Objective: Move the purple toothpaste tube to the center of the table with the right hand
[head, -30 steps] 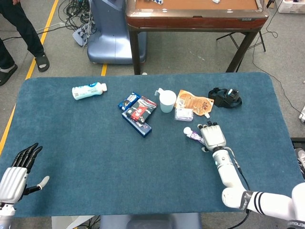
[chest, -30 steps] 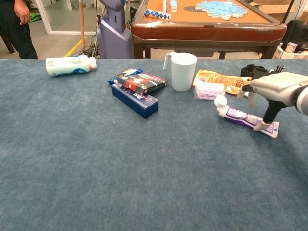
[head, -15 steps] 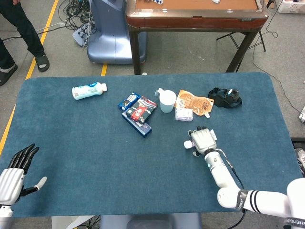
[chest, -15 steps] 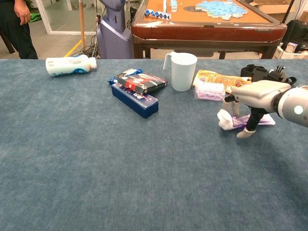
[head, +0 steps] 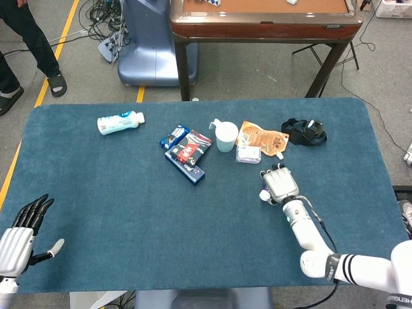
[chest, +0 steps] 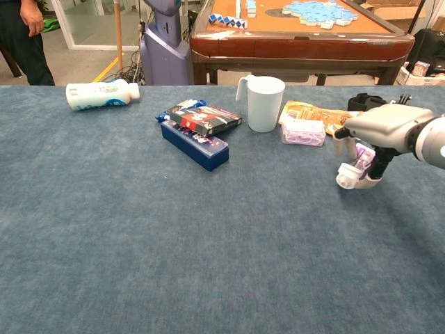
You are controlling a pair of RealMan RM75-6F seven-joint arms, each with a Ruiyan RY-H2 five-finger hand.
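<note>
We see the white cap end and part of the printed body of the soft purple tube (chest: 353, 174) poking out under our right hand (chest: 379, 129), which clamps it near the table's (head: 129, 212) right side, while our left hand (head: 22, 235) lies spread apart.

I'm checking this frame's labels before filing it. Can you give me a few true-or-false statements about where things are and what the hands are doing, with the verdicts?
1. The right hand holds the purple toothpaste tube. True.
2. The white cup lies on its side. False: it stands upright.
3. The left hand holds nothing. True.
4. The white bottle stands upright. False: it lies on its side.
5. The toothpaste tube lies left of the blue box. False: it is well to its right.
</note>
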